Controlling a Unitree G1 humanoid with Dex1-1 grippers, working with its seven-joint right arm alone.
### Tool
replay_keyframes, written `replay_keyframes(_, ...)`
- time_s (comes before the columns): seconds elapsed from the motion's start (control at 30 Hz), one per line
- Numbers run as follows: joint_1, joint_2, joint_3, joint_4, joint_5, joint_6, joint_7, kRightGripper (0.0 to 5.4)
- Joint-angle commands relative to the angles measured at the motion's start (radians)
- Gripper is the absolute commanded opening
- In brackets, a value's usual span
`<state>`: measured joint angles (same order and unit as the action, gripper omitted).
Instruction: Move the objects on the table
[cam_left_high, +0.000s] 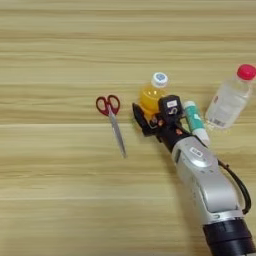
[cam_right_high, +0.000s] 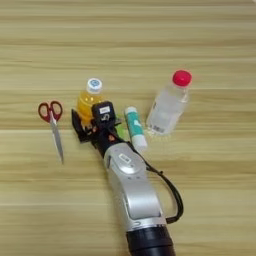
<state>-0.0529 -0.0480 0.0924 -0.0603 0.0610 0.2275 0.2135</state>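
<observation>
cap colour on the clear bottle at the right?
Red. The clear bottle's cap shows best in the right eye view, fully inside the picture.

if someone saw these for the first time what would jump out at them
The silver arm coming up from the bottom edge, its gripper at the orange-juice bottle mid-table. Then the red touches: scissors to the left and a clear bottle with a red cap to the right, a teal-and-white tube lying between.
</observation>
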Motion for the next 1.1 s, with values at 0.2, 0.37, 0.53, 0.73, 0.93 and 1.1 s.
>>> replay_keyframes(0.2,-0.04,-0.003,0.0,-0.038,-0.002,-0.037,0.003,5.04)
replay_keyframes(0.37,-0.04,-0.002,-0.002,-0.042,-0.003,-0.036,0.002,5.39)
replay_keyframes(0.53,-0.04,-0.002,-0.003,-0.053,-0.003,-0.03,0.0,5.39)
replay_keyframes(0.73,-0.027,-0.007,-0.007,-0.086,0.0,-0.015,0.001,5.39)
replay_keyframes(0.93,-0.003,-0.011,-0.004,-0.128,0.003,0.005,0.003,5.39)
replay_keyframes(1.1,0.027,-0.02,-0.008,-0.162,0.007,0.022,0.007,5.39)
